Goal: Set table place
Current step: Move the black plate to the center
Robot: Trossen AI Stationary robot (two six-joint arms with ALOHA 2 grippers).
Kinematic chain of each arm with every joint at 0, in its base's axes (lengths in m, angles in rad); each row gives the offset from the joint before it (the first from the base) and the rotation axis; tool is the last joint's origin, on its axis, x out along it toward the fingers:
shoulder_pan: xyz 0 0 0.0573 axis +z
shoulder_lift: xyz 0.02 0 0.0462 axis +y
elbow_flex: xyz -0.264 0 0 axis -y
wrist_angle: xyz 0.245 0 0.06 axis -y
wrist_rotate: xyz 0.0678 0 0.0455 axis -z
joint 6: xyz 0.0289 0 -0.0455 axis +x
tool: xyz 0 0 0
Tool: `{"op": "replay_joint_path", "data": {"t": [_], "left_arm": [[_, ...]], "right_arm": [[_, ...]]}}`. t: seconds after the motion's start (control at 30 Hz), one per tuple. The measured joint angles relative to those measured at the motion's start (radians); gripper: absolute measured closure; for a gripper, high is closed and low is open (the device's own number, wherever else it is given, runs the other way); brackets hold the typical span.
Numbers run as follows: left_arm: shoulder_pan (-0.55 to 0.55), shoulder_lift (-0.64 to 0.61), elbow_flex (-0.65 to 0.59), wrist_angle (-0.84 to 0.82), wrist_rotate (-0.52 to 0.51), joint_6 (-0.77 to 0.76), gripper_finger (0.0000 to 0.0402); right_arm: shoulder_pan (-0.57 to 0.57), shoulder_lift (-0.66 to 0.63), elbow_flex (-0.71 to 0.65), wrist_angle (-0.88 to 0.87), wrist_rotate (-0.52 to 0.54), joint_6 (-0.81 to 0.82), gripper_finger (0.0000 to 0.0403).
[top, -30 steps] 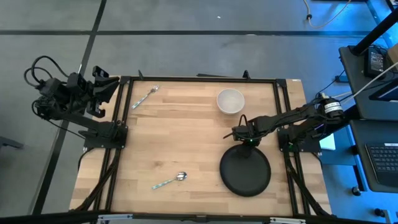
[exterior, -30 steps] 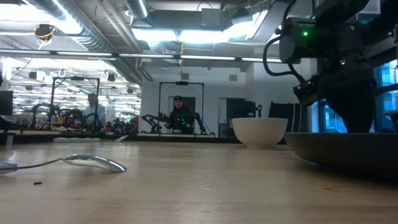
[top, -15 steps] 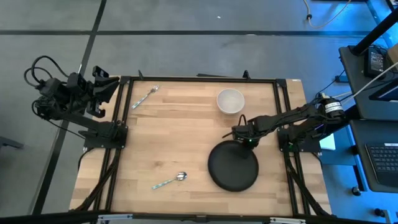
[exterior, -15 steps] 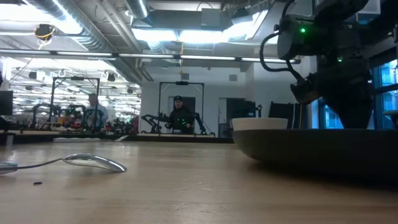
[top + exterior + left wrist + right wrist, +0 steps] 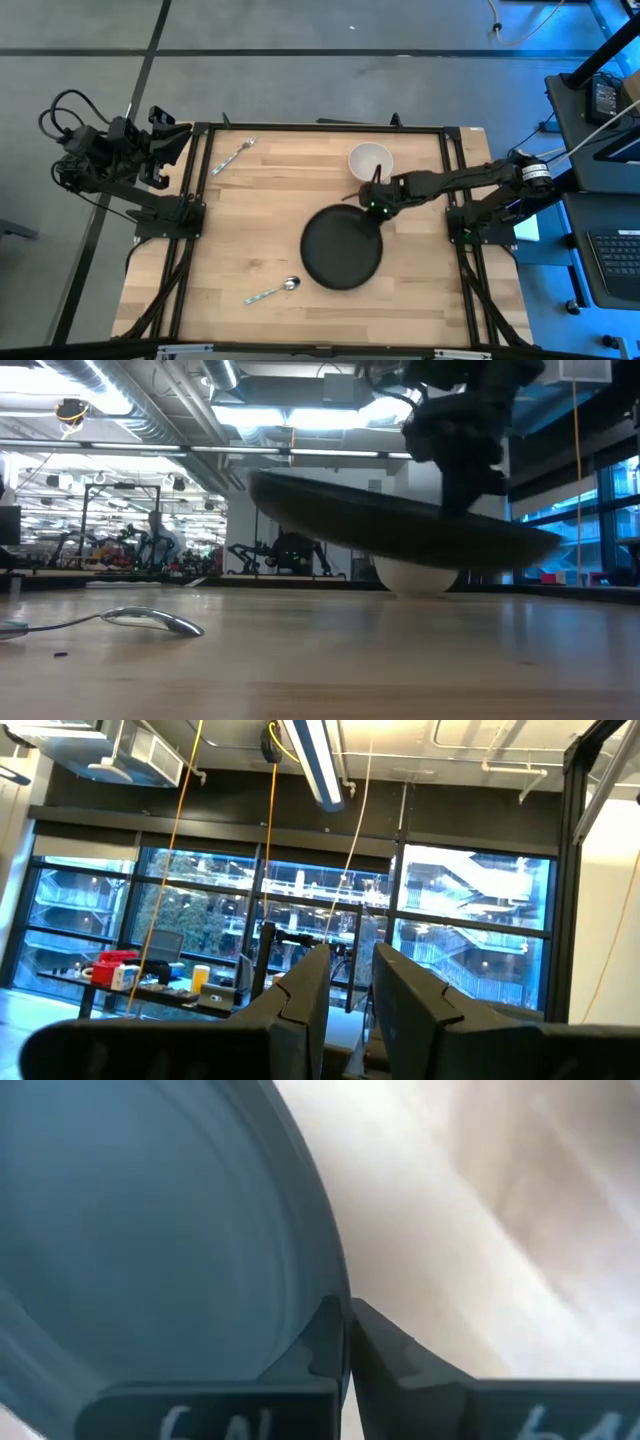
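Observation:
A black round plate (image 5: 342,247) hangs above the middle of the pale wood table (image 5: 250,220). In the low view the plate (image 5: 400,525) is tilted and clear of the tabletop. My right gripper (image 5: 375,205) is shut on its far right rim, just near a white bowl (image 5: 370,162) that stands on the table's far right part. My left gripper (image 5: 165,140) is open and empty beyond the table's far left corner, pointing up into the room (image 5: 350,990). My right gripper pinches the plate's rim (image 5: 325,1320) between its two fingers, one finger inside the rim and one outside. It comes from the table's right side, slanting down. The plate is lifted clear of the table and tilted, as the low view shows.
A metal spoon (image 5: 272,291) lies near the table's front, left of the plate; it also shows in the low view (image 5: 150,622). A second piece of cutlery (image 5: 232,157) lies at the far left. The bowl (image 5: 420,575) stands right behind the plate.
My right gripper has carried the plate from the table's near right toward the middle and the far edge. The plate has risen off the tabletop and now hangs tilted, clear of it. The gripper has closed on the rim.

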Motion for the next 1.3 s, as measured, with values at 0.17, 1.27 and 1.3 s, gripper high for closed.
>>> {"op": "replay_joint_path", "data": {"t": [0.17,1.27,1.3], "left_arm": [[0.000,0.000,0.000,0.000,0.000,0.000,0.0328],[0.000,0.000,0.000,-0.010,0.000,0.000,0.0328],[0.000,0.000,0.000,-0.012,0.000,0.000,0.0328]], "right_arm": [[-0.070,0.000,0.032,0.000,0.016,-0.030,0.0394],[-0.058,0.194,0.034,0.137,-0.072,0.227,0.0393],[-0.058,0.203,0.034,0.137,-0.069,0.230,0.0393]]}}
